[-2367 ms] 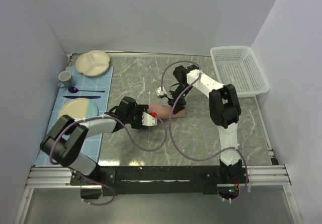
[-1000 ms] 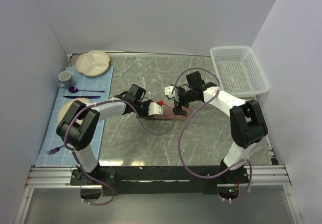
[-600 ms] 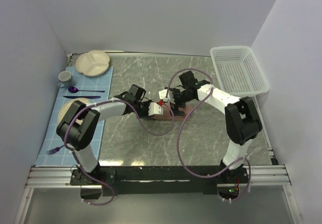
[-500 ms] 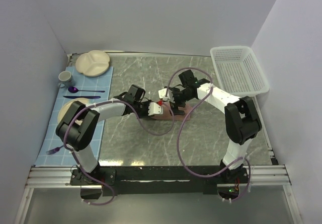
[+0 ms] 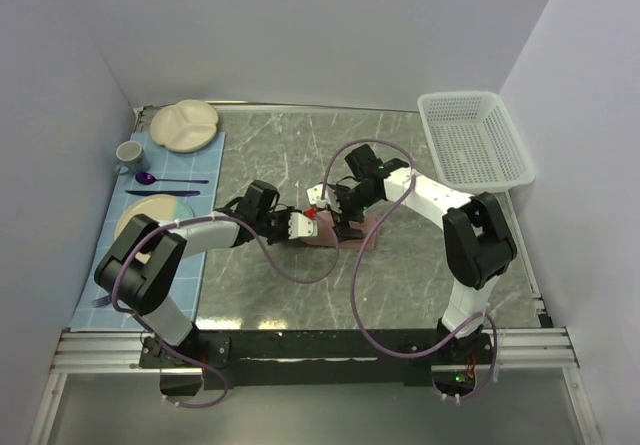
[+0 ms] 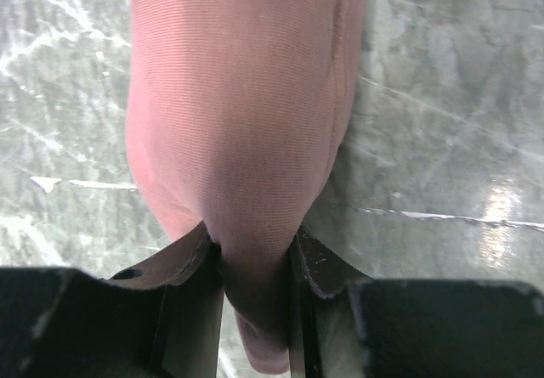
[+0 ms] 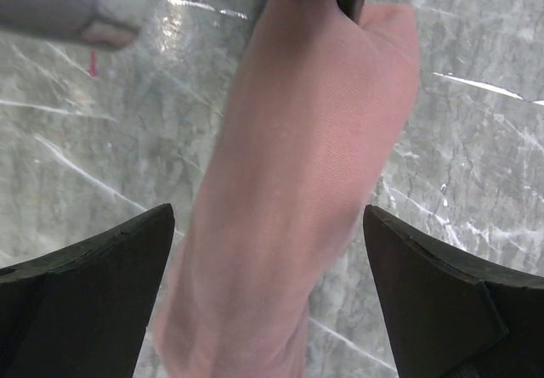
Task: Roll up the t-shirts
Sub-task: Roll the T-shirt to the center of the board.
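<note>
On the left, the left gripper [image 6: 255, 255] pinches one end of the rolled pink t-shirt [image 6: 238, 115], which lies in the middle of the table [image 5: 400, 275]. Further right, the right gripper [image 7: 268, 225] hangs over the roll, fingers spread wide.

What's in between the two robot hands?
The rolled pink t-shirt. The top view shows it lying between them. The left gripper pinches one end of it, and the right gripper hangs open astride it.
</note>
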Tool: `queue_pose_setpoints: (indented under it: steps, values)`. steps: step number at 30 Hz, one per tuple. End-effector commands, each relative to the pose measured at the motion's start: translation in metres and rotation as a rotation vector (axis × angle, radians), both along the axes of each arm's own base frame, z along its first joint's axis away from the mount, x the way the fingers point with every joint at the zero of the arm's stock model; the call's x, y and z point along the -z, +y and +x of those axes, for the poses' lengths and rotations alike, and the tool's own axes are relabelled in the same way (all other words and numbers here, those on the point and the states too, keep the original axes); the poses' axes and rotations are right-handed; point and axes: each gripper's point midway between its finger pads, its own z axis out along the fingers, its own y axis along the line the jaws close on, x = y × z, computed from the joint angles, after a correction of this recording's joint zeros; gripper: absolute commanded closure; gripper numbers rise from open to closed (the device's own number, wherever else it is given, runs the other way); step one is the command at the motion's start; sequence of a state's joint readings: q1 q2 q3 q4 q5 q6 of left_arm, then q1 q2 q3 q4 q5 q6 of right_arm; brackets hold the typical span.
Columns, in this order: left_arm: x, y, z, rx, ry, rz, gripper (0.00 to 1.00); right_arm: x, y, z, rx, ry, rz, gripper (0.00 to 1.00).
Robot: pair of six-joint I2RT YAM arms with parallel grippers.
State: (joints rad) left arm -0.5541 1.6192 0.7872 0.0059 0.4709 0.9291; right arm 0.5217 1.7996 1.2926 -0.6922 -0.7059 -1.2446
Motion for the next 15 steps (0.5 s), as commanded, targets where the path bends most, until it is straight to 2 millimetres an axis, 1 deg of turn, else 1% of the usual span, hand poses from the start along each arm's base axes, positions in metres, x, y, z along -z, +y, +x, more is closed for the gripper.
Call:
queue_pose_setpoints:
  steps: [1,3,5,6,7,9,12,13,15]
  values:
    - [-0.024,-0.01,0.012,-0.014,-0.084,-0.077,0.73,-0.02,0.013,-0.006,0.032,0.043,0.047,0.0]
    - [-0.026,-0.011,0.011,-0.017,-0.09,-0.088,0.73,-0.018,0.015,-0.005,0.054,0.018,0.045,0.0]
    - [-0.03,-0.012,0.01,-0.015,-0.092,-0.104,0.73,-0.013,0.022,-0.005,0.091,-0.016,0.044,0.0]
    - [-0.037,-0.014,0.01,-0.016,-0.111,-0.125,0.73,-0.011,0.022,-0.003,0.108,-0.031,0.037,0.0]
    - [-0.036,-0.013,0.008,-0.021,-0.107,-0.132,0.73,-0.011,0.025,0.0,0.138,-0.039,0.045,0.0]
    - [-0.043,-0.013,0.007,-0.034,-0.132,-0.154,0.73,-0.007,0.029,0.001,0.156,-0.053,0.018,0.0]
    - [-0.044,-0.012,0.003,-0.047,-0.149,-0.162,0.73,0.0,0.032,-0.003,0.178,0.009,-0.023,0.0]
    - [-0.042,-0.011,0.001,-0.044,-0.147,-0.162,0.73,-0.001,0.033,-0.002,0.212,0.026,-0.032,0.0]
    - [-0.042,-0.01,-0.001,-0.037,-0.148,-0.161,0.73,0.004,0.035,-0.004,0.217,0.022,-0.05,0.0]
